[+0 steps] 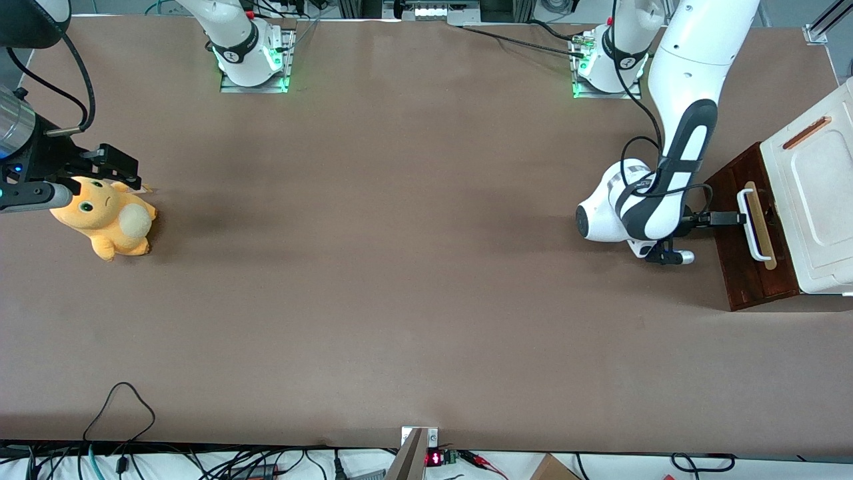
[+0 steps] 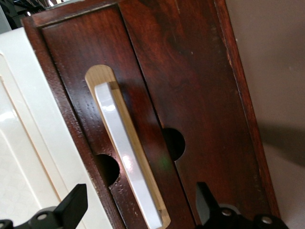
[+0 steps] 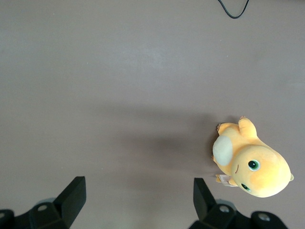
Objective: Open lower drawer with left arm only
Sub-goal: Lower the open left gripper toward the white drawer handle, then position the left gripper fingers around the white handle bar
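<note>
The left arm (image 1: 686,127) reaches down from its base toward the working arm's end of the table (image 1: 400,300), its rounded white wrist low over the surface and its gripper (image 1: 733,218) pointed at the front of the cabinet (image 1: 816,200). The jaws are spread wide. In the left wrist view the two black fingertips (image 2: 74,202) stand well apart, and the white loop handle (image 2: 126,157) runs into the gap between them on its pale wood strip (image 2: 102,76). Neither fingertip touches the handle; one sits over the white cabinet side, the other over the dark wood.

The upper drawer (image 1: 746,247) lies directly ahead of the jaws, its dark reddish-brown front facing them. Two round holes (image 2: 174,143) show in the wood, one on each side of the handle, just ahead of the jaws. In the front view the jaw tips sit near the handle's middle, though contact cannot be told there.

A yellow plush toy (image 1: 106,217) lies on the table well apart from the jaws, toward the parked arm's end.
</note>
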You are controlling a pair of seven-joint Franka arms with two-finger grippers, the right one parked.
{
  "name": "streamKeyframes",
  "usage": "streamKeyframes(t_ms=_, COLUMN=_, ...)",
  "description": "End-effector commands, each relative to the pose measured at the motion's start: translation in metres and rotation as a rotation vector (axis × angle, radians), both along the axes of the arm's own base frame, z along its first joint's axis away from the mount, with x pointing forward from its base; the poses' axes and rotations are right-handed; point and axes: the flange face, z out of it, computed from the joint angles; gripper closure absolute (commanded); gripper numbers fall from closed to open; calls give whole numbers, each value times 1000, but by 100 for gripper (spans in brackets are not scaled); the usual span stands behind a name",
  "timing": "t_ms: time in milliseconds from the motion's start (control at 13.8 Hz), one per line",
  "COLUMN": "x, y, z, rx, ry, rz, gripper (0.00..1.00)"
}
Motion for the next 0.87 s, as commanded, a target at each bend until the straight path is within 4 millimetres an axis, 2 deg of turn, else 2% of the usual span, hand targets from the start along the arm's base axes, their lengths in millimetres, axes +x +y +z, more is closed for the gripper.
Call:
streamKeyframes(t_ms=0, x=5, y=7, z=2, rx=39, ry=-9, rz=-19, gripper=0)
streamKeyframes(t_ms=218, x=8, y=16, z=4, rx=54, ry=-8, rz=-25, gripper=0)
streamKeyframes(t_ms=653, x=7, y=19, z=6, rx=73, ry=-30, rz=-10, gripper=0)
streamKeyframes(t_ms=799, x=6, y=21, z=1, rx=95, ry=-27, rz=-22, gripper=0)
